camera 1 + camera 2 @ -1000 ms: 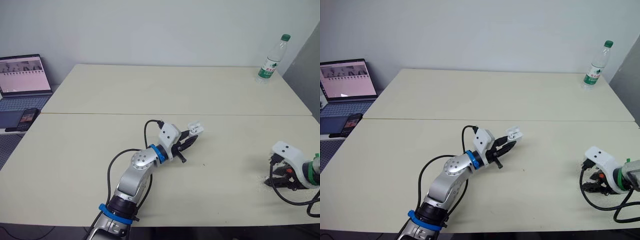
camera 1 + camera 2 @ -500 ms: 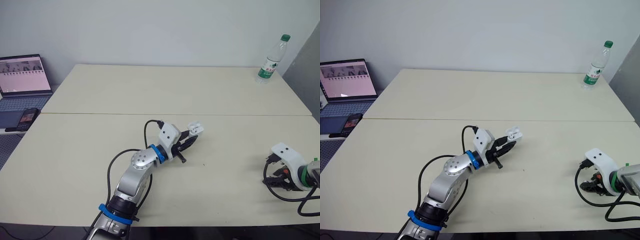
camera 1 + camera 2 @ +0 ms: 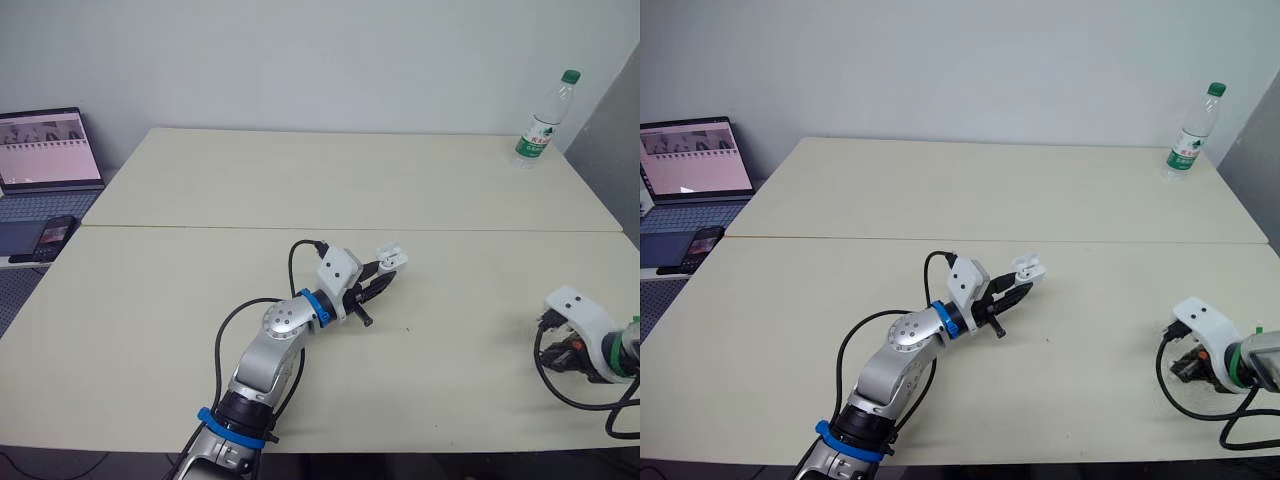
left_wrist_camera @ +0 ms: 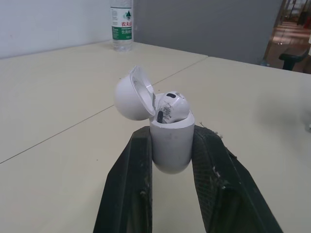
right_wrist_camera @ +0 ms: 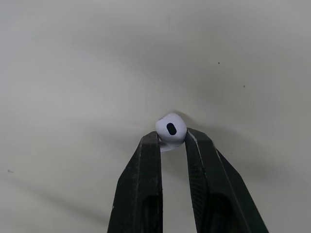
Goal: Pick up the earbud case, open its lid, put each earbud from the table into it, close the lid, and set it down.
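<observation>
My left gripper (image 3: 376, 279) is shut on the white earbud case (image 4: 170, 143) above the middle of the table. The case stands upright between the fingers (image 4: 127, 189), its lid (image 4: 132, 93) flipped open, and one earbud (image 4: 171, 105) sits in it. The case also shows in the head views (image 3: 390, 258). At the table's right front my right gripper (image 5: 171, 138) is shut on a second white earbud (image 5: 170, 128), held at the fingertips just above the tabletop. In the head views the right wrist (image 3: 583, 322) covers that earbud.
A plastic water bottle (image 3: 541, 120) stands at the far right corner of the table (image 3: 300, 180). A laptop (image 3: 45, 160) and a phone (image 3: 52, 236) lie on a side surface to the left. A seam (image 3: 200, 228) runs across the table between two tops.
My right arm has shifted slightly at the table's right front and lowered a little. The left arm with the open case has stayed still.
</observation>
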Robot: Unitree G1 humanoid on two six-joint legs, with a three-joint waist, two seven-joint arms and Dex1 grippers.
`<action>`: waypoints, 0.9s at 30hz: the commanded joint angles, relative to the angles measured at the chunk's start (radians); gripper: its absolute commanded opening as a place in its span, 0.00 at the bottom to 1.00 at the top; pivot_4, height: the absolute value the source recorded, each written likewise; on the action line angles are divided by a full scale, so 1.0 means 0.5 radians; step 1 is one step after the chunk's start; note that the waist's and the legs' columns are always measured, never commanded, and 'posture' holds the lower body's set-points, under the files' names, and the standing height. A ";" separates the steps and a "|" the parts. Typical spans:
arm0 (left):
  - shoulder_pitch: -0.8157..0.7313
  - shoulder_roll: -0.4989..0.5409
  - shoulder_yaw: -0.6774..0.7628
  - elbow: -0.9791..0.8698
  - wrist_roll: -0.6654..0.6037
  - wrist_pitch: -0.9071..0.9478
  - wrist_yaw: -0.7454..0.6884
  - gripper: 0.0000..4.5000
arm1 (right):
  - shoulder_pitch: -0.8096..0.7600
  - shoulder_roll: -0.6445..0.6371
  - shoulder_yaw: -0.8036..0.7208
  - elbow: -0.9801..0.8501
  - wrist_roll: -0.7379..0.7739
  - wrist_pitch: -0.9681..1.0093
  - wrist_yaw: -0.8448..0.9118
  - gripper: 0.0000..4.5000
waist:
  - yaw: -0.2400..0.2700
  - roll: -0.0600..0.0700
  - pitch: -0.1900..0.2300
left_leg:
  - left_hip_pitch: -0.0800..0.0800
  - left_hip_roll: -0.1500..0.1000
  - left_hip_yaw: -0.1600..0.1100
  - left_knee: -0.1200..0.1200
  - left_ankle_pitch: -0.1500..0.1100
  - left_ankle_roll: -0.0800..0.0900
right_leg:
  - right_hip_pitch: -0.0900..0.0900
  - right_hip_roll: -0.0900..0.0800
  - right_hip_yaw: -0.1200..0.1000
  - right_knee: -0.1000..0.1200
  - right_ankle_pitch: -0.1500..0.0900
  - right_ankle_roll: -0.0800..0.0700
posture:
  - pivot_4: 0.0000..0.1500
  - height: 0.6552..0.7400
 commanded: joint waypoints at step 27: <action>0.001 -0.026 0.003 -0.076 0.008 -0.042 0.065 0.17 | -1.360 0.093 1.143 1.840 -1.602 -4.313 1.167 0.08 | -0.002 0.002 0.007 | 0.012 0.001 0.005 0.000 0.000 0.000 | 0.007 -0.008 0.003 0.006 0.004 -0.017 | 1.00 0.95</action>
